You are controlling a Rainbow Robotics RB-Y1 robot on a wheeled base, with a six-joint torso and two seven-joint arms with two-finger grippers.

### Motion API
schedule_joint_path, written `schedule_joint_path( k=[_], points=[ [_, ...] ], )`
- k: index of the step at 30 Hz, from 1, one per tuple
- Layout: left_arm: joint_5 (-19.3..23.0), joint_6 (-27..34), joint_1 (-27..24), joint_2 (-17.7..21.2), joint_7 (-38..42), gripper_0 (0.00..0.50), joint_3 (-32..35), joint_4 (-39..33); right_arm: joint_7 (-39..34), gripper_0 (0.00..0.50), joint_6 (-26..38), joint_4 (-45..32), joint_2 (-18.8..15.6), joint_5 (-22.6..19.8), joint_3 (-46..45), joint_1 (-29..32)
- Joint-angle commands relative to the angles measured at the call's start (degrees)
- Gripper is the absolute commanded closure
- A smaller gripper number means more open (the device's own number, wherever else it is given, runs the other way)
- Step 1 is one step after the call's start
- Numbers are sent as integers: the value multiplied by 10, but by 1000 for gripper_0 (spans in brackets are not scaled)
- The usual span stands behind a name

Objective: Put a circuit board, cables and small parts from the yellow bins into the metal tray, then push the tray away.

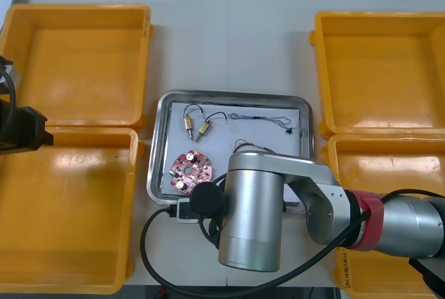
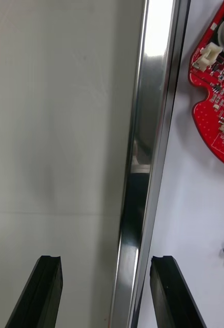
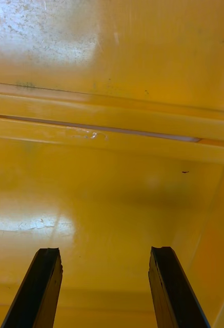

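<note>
Two black fingers of the right gripper (image 2: 106, 260) stand spread, straddling the near rim of the tray (image 2: 154, 102). One is over bare table, the other over the tray's white inside. Nothing is pinched.

The tray (image 1: 229, 94) looks loaded:
- a red circuit board (image 1: 189, 170) by the near-left corner
- small parts (image 1: 196, 126) w/ short leads mid-tray
- a thin cable (image 1: 261, 117) toward the far right

So the step in hand is prob. the push away.

To do it well, the table-side finger should bear on the rim's outer wall, not ride over the top. How high the tips sit vs. the rim can't be told. Push straight toward the table's far edge & slowly, b/c contact off the tray's middle could make it swivel. Keep the inner finger clear of the board (image 2: 219, 102). The board lies just beside the rim, farther along it than that fingertip, w/ white tray floor between them.

The left gripper (image 3: 106, 253) is idle w/ fingers apart & nothing between them. It hangs over the yellow bins (image 3: 112, 195) on the left side.
</note>
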Motion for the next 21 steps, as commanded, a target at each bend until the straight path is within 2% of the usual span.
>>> schedule_joint_path(
  k=[1, 15, 16, 17, 19, 20, 21],
  points=[
    [-6, 4, 8, 25, -48, 0, 16, -19, -1, 0, -25, 15, 20, 8, -4, -15],
    [-6, 4, 8, 25, -48, 0, 16, -19, -3, 0, -27, 25, 23, 15, -4, -15],
    [-6, 4, 8, 25, -48, 0, 16, -19, -3, 49, -26, 25, 23, 15, -4, -15],
    [-6, 4, 8, 25, -48, 0, 16, -19, -3, 130, -27, 25, 23, 15, -4, -15],
    [-6, 4, 8, 25, -48, 0, 16, -19, -3, 434, -26, 25, 24, 15, -5, -15],
    [-6, 4, 8, 25, -48, 0, 16, -19, -3, 479, -26, 25, 24, 15, -4, -15],
    [-6, 4, 8, 25, -48, 0, 16, -19, -1, 500, -26, 25, 24, 18, -5, -15]
  ],
)
